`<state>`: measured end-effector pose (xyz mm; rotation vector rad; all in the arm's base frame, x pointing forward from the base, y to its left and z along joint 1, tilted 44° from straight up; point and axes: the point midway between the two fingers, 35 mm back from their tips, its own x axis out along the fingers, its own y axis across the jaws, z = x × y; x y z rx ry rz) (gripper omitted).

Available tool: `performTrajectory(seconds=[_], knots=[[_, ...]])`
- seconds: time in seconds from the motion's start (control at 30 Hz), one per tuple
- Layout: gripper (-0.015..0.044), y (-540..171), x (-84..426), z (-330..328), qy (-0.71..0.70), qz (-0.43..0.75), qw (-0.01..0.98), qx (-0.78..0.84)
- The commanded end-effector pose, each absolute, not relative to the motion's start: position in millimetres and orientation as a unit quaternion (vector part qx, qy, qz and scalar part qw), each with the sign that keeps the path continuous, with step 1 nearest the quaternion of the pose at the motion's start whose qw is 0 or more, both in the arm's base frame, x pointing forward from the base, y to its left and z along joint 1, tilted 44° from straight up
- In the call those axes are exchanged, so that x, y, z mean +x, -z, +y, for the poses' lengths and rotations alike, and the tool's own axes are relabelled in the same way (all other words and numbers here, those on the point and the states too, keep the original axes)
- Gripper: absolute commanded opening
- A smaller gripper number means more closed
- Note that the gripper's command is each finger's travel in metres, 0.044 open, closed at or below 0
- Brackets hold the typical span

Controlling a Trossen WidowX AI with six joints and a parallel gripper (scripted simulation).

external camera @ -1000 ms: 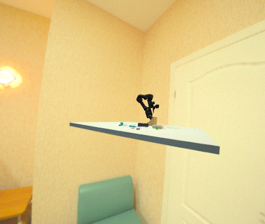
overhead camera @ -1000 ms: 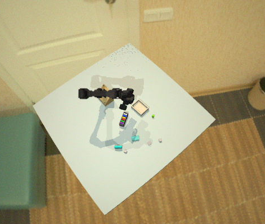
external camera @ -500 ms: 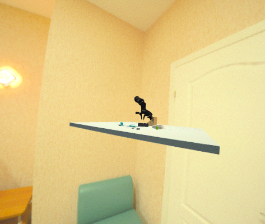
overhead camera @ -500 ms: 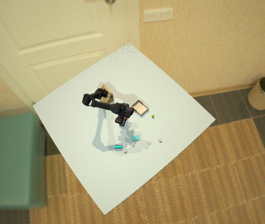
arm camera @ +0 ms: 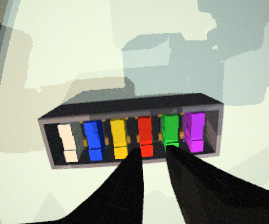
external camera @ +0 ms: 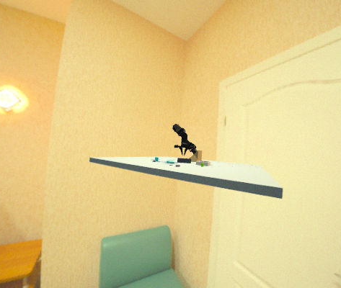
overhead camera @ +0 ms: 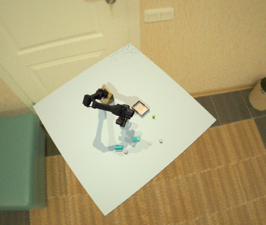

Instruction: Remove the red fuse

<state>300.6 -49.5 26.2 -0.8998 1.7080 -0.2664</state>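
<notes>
The fuse block [arm camera: 130, 106] [external camera: 184, 160] is a dark open box, partly hidden under the arm in the top view. In the wrist view the red fuse [arm camera: 145, 131] stands in it between the yellow fuse [arm camera: 119, 134] and the green fuse [arm camera: 170, 129]. A blue fuse [arm camera: 93, 135], a white fuse [arm camera: 67, 137] and a purple fuse [arm camera: 195, 127] also stand in the row. My gripper [arm camera: 153, 153] [external camera: 184, 155] is slightly open and empty, pointing down above the block. The tray [overhead camera: 140, 108] [external camera: 206, 163] is empty.
A small green object [overhead camera: 153, 116] [external camera: 202, 165] lies just beyond the tray. A teal block [overhead camera: 135, 138] and a teal bar [overhead camera: 118, 147] lie farther out. Pale pink cubes [overhead camera: 161, 140] [overhead camera: 150, 143] [overhead camera: 126, 152] lie near them.
</notes>
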Motion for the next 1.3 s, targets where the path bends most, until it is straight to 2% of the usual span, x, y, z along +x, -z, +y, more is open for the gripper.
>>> performTrajectory(seconds=[0.0,1.27], knots=[[0.0067,-23,299,-53,0.112,0.726,0.559,-0.385],[0.0067,-4,296,-69,0.113,0.726,0.559,-0.385]])
